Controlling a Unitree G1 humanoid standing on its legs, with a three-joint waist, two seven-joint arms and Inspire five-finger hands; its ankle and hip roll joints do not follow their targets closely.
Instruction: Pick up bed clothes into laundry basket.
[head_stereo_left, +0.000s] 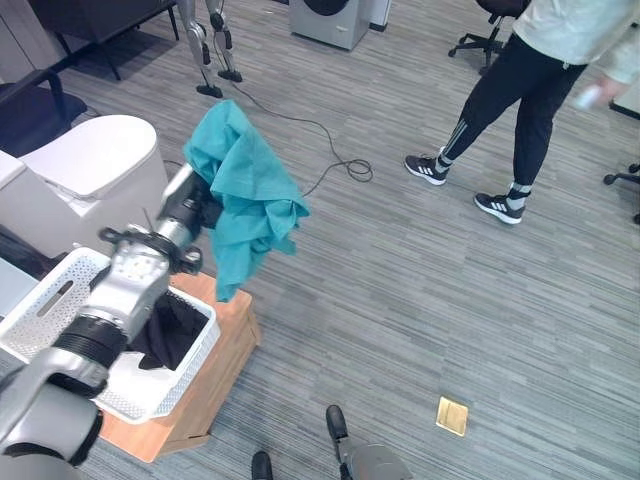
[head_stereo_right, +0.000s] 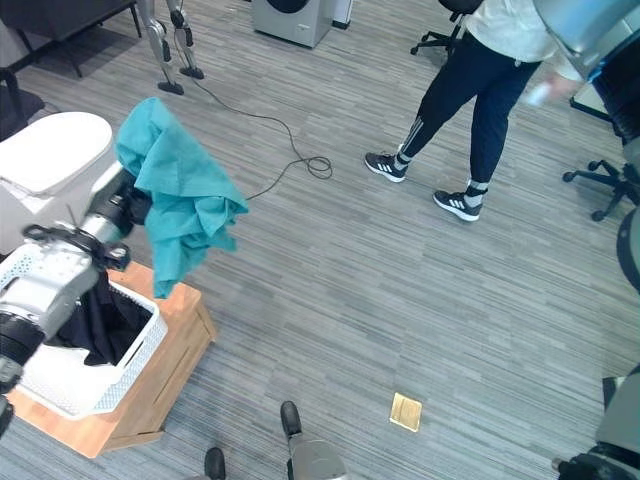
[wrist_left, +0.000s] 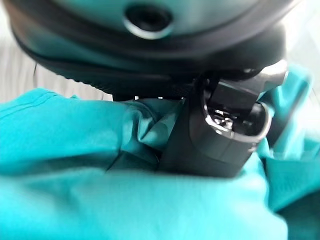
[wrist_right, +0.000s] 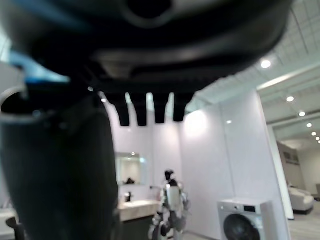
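Observation:
A teal bed cloth (head_stereo_left: 245, 195) hangs bunched in the air above the grey carpet, just past the far right corner of the basket. My left hand (head_stereo_left: 205, 212) is shut on its upper part; in the left wrist view the thumb (wrist_left: 215, 135) presses into folds of the teal cloth (wrist_left: 75, 150). The white laundry basket (head_stereo_left: 60, 300) sits on a low wooden stand (head_stereo_left: 215, 375) at the lower left, with dark clothes (head_stereo_left: 170, 330) inside. My right hand (wrist_right: 60, 165) is raised away from the cloth, its fingers (wrist_right: 142, 112) straight and holding nothing.
A person (head_stereo_left: 520, 90) in dark trousers walks at the upper right. A white seat (head_stereo_left: 90, 160) stands behind the basket. Another robot's legs (head_stereo_left: 205, 50) and a washing machine (head_stereo_left: 330, 20) are at the back. A brass floor plate (head_stereo_left: 452, 415) lies on the carpet.

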